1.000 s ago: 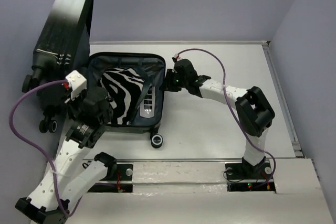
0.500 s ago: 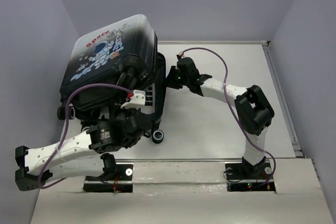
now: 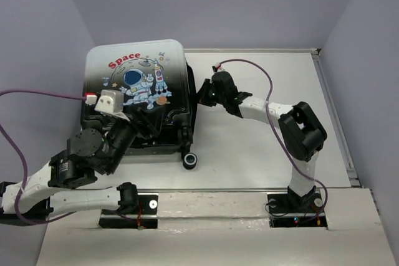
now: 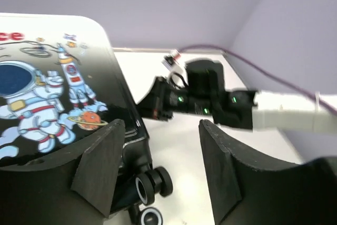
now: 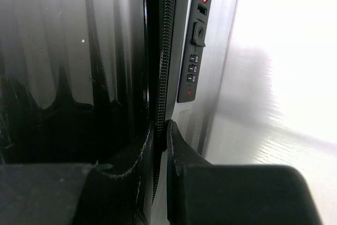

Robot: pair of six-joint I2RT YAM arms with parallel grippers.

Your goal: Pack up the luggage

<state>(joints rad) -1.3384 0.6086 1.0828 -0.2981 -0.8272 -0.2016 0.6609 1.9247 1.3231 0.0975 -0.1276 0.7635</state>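
One zipper [image 5: 164, 51] is running straight ahead of the right gripper [image 5: 159, 126], which is pinching it on the luggage [image 3: 134, 79] side; the left gripper [image 4: 160, 125] is hovering spread wide.

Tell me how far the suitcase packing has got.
Done: the suitcase lid lies down over the base, astronaut print up. In hand: the right pincer is pinched on the zipper at the side, near the lock; the left pincer hangs open above the lid's corner. Left: zipping round; how much is zipped cannot be seen.
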